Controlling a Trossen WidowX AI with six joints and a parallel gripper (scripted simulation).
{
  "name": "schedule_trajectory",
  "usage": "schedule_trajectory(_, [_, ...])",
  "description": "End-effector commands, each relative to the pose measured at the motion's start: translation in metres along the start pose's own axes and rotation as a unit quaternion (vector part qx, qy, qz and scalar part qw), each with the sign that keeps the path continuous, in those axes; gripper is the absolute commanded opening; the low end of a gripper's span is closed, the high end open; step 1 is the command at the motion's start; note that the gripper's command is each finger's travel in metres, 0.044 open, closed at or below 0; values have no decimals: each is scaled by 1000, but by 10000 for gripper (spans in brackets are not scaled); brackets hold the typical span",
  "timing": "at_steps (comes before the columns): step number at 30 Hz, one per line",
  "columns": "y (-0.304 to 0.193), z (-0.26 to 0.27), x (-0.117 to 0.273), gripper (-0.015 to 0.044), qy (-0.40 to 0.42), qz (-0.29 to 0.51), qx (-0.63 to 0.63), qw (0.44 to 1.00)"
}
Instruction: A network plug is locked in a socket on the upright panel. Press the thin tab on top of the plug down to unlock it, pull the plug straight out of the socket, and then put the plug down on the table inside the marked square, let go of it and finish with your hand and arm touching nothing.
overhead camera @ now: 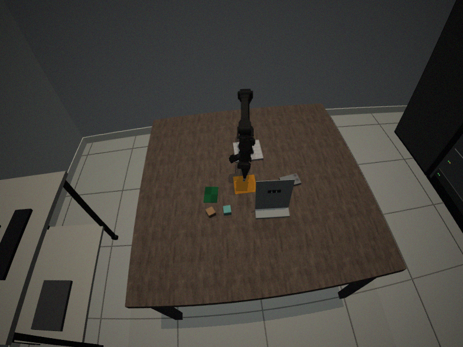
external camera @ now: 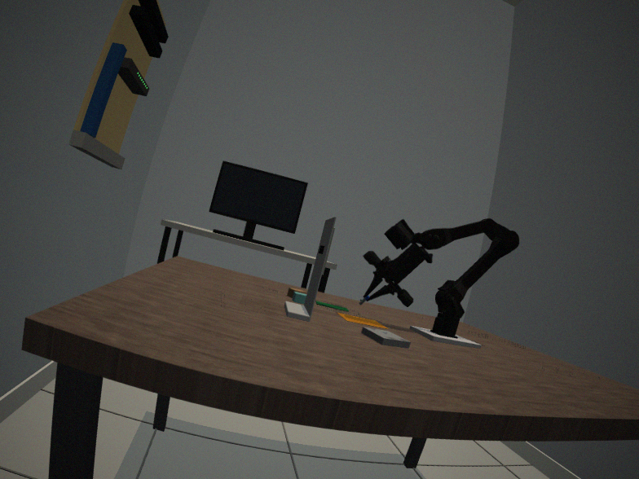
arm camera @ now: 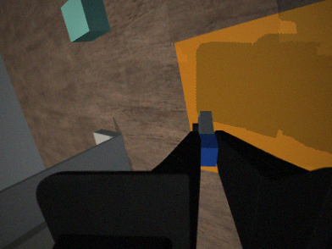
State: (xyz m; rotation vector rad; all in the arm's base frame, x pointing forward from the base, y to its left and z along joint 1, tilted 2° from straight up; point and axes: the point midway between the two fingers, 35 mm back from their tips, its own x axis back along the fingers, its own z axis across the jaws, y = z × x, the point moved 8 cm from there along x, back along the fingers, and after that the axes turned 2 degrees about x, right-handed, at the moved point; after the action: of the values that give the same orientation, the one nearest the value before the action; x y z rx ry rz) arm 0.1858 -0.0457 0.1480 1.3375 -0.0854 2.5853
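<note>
Gripper: the black fingers (overhead camera: 244, 177) (external camera: 367, 296) are closed on the plug, pointing down at a slant.
Network plug: a small blue body with a grey front end (overhead camera: 244, 180) (external camera: 364, 300) (arm camera: 209, 151), held between the fingertips, out of the socket and raised above the table.
Orange square: flat on the table (overhead camera: 244, 190) (external camera: 359, 320) (arm camera: 254, 85), below the gripper, with a dark shadow across much of it.
Upright panel: grey, standing on a pale foot (overhead camera: 274, 201) (external camera: 319, 268) (arm camera: 85, 169), near the orange square and apart from the plug; the top view shows a row of dark openings in its face.
Grey box: low and flat (overhead camera: 296, 179) (external camera: 385, 336), on the table near the panel.
Green patch: flat (overhead camera: 211, 194) (external camera: 332, 305), on the other side of the orange square from the grey box.
Blocks: a teal block (overhead camera: 227, 210) (external camera: 299, 297) (arm camera: 76, 21) and a tan block (overhead camera: 210, 212) (external camera: 290, 292), near each other and apart.
Arm: black and bent (overhead camera: 244, 111) (external camera: 479, 268), rising from a white base plate (overhead camera: 258, 151) (external camera: 469, 344).
Table: brown, wood-grained (overhead camera: 261, 254) (external camera: 257, 361) (arm camera: 152, 76).
Background: a dark monitor (external camera: 257, 195) on a pale desk (overhead camera: 22, 186) (external camera: 191, 227).
</note>
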Motion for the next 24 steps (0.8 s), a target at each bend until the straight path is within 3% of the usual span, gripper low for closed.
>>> schedule_trajectory(1, [-1, -3, -6, 0, -2, 2, -2, 1000])
schedule_trajectory(24, [-2, -24, -31, 0, -2, 2, -2, 1000])
